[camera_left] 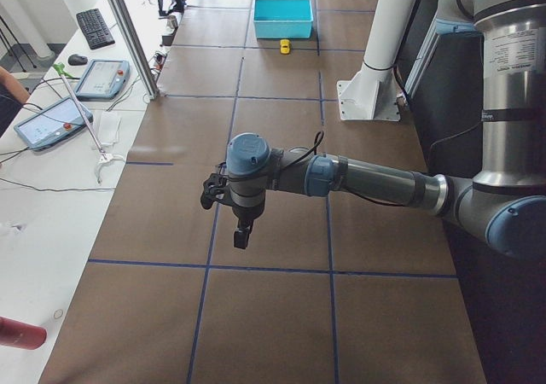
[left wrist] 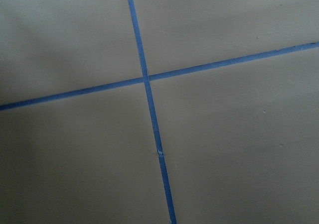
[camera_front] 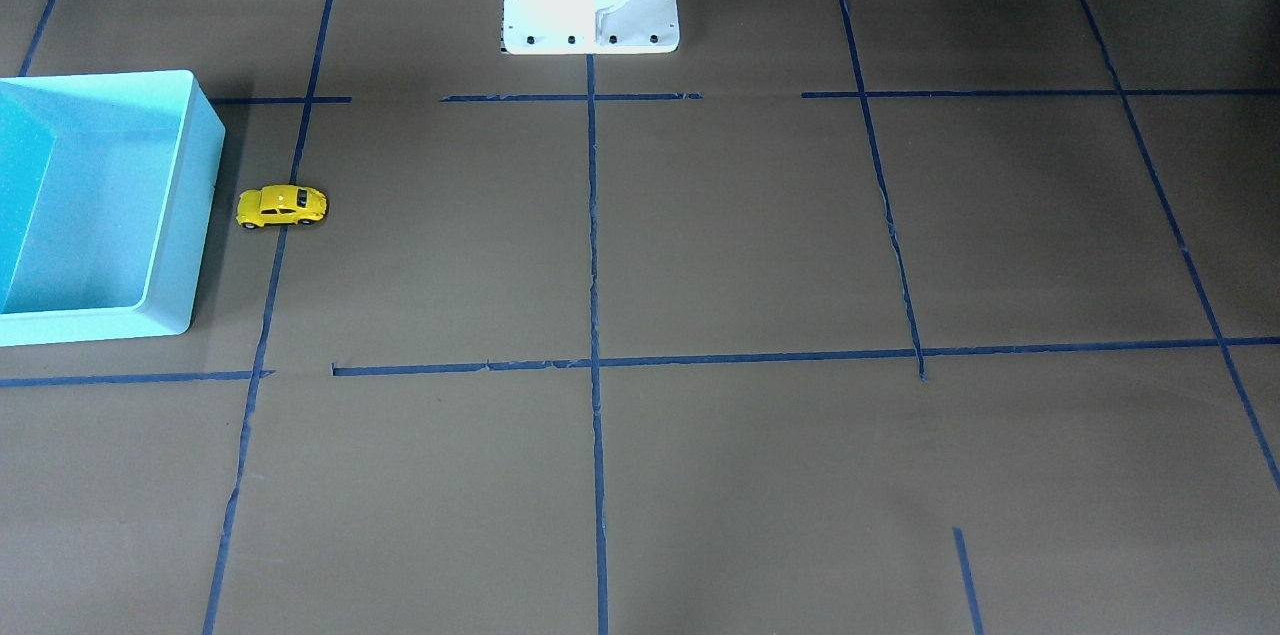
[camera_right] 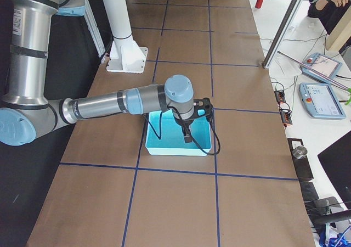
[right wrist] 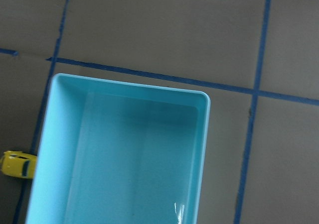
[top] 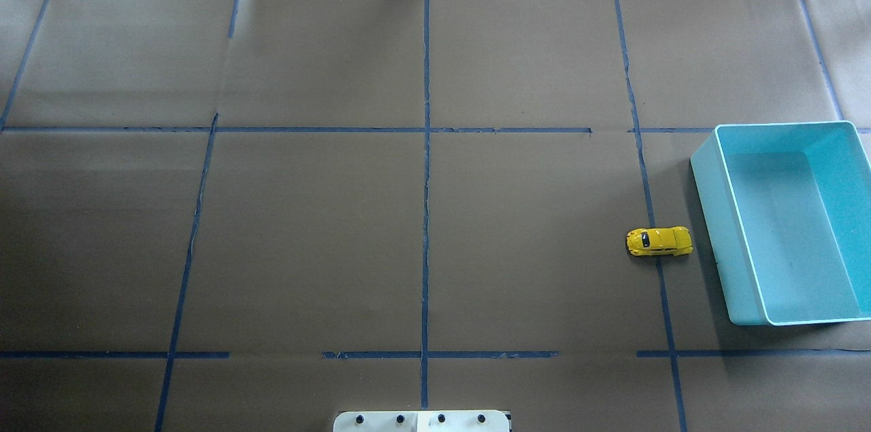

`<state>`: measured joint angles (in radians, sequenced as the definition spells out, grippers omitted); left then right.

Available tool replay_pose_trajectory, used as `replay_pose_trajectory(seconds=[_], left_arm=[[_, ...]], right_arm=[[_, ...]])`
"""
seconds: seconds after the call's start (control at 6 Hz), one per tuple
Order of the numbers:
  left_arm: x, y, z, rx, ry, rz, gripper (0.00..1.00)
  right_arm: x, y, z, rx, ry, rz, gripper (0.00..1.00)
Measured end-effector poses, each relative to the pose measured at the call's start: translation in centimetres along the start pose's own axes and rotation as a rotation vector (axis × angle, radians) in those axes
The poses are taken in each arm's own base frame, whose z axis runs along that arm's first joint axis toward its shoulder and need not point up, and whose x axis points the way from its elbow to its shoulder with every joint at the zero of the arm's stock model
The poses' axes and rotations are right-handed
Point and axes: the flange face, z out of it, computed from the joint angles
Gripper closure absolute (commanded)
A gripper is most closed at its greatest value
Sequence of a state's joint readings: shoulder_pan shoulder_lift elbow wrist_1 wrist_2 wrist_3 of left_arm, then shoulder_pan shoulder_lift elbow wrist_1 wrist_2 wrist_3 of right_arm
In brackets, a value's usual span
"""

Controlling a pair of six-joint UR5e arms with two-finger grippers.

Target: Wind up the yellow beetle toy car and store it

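Brown paper covers the table, and blue tape lines cut it into big squares. The left claw hangs over a bare square and points down; it shows only from the side, so I cannot tell if its fingers are spread or pressed together; its own camera sees just two tape lines that cross. The right claw hangs over the light blue box and points down at it; it too shows only from the side, so I cannot tell if it is spread or pressed together; its own camera looks down into the box and sees a bit of the toy at one edge. The box has an open top and stands on the robot's right part of the table. The yellow toy car sits on its wheels on the paper, outside the box, just beside one long wall but not touching it; it lies across a tape line; it is well apart from both claws. The white foot of the robot's post is bolted at the middle of the table's edge.
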<state>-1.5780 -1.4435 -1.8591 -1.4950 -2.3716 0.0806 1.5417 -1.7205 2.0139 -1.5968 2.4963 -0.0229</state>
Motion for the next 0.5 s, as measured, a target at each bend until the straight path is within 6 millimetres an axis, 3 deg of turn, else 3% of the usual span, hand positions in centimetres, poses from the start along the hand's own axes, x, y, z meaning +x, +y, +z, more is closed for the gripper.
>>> replay_pose_trajectory(seconds=[0.33, 0.5], left_arm=[[-0.5, 1.3, 0.4, -0.022, 0.009, -0.073, 0.00], [-0.7, 1.4, 0.6, -0.029, 0.010, -0.088, 0.00]], right_arm=[[-9.9, -6.0, -0.2, 0.060, -0.121, -0.271, 0.00], [-12.9, -6.8, 0.3, 0.072, -0.170, -0.368, 0.00]])
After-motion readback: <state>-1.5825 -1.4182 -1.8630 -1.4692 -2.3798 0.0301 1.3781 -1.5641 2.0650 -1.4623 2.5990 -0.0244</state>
